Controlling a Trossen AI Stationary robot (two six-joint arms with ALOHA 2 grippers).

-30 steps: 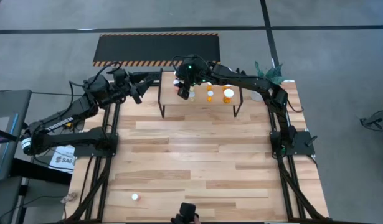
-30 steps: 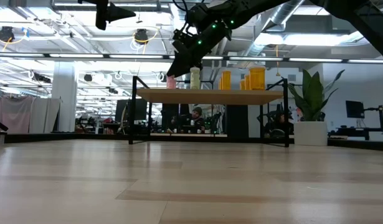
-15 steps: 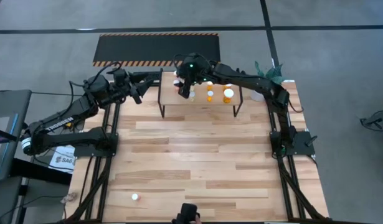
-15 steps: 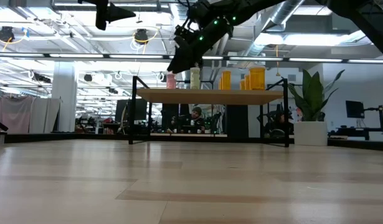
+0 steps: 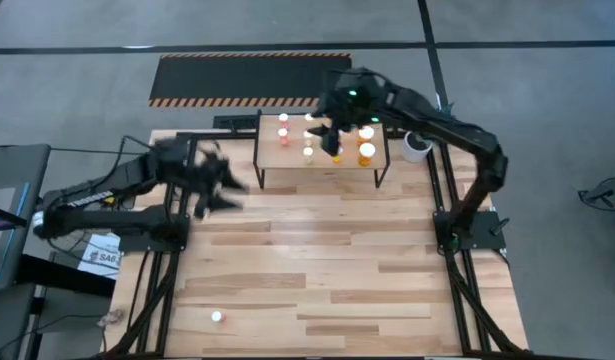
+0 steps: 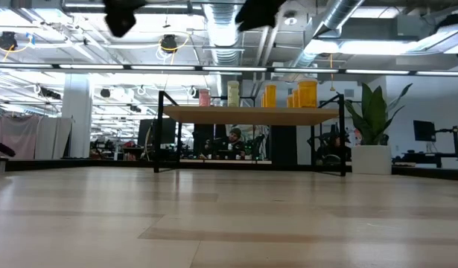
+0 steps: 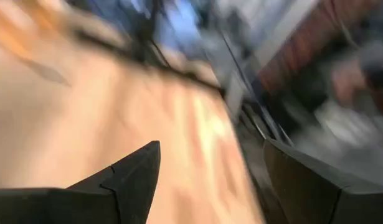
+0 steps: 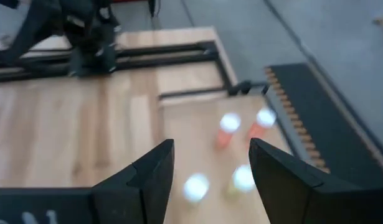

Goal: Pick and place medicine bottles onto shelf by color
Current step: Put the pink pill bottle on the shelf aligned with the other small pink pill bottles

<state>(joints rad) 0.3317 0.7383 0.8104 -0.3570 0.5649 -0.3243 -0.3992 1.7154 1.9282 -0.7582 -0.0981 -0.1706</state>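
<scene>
The shelf stands on thin black legs at the table's far side. Several medicine bottles stand on its board: pink ones at its left, yellow-green ones beside them, orange ones at its right. One white-capped bottle stands alone on the tabletop, near the front left. My right gripper hangs open above the shelf, clear of the bottles. My left gripper is open and holds nothing; it hangs over the table, left of the shelf's front-left leg.
A white pot with a green plant stands right of the shelf at the far right corner. A black mat with striped edges lies on the floor behind the table. The wide plank tabletop stretches in front of the shelf.
My right gripper has risen from the left part of the shelf and drawn toward the table's right, leaving the bottles standing. My left gripper has swung from the far left corner toward the near edge, sinking a little and turning as it went.
</scene>
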